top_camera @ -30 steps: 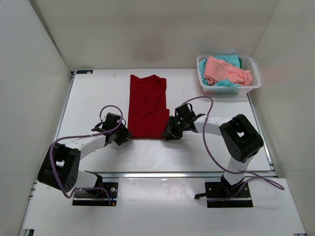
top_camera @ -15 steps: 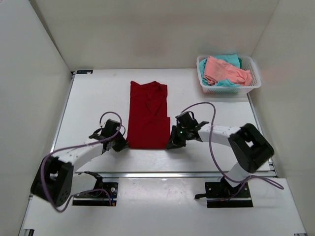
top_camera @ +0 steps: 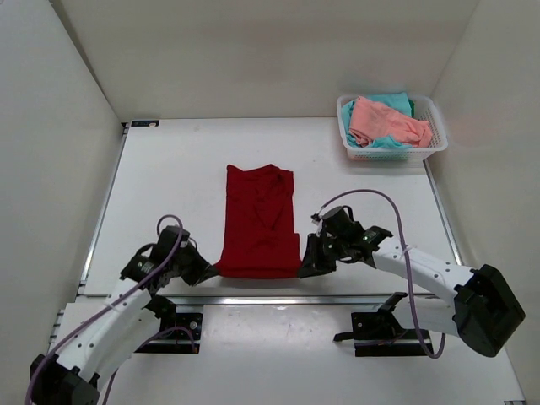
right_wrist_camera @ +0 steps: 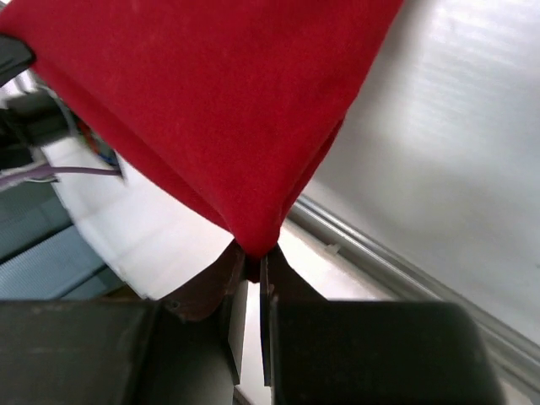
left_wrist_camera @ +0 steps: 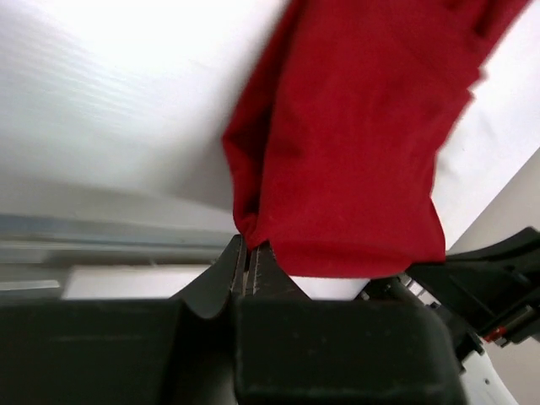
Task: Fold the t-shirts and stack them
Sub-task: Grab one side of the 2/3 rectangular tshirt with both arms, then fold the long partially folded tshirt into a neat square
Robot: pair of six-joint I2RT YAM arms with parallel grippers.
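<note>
The red shirt (top_camera: pixel 260 221) lies lengthwise on the desk (top_camera: pixel 169 186), collar end away from the arms and its near hem right at the near edge. It is light, limp cloth that sags and creases wherever it is unsupported, so it is best taken by two corners at once and kept taut between them. That is how it is held: the left tool (top_camera: pixel 207 272) is pinched tight on the near-left hem corner and the right tool (top_camera: pixel 304 269) on the near-right one, each with a small bunch of fabric between its closed fingers. The pink shirt (top_camera: pixel 388 121) and teal shirt (top_camera: pixel 398 100) sit heaped in the basket (top_camera: pixel 436 145) at the far right. A second ago both tools stood half open beside the hem with the shirt lying further back. Since then they have clamped on and dragged it toward the arms, and the collar end has slid to mid-desk.
</note>
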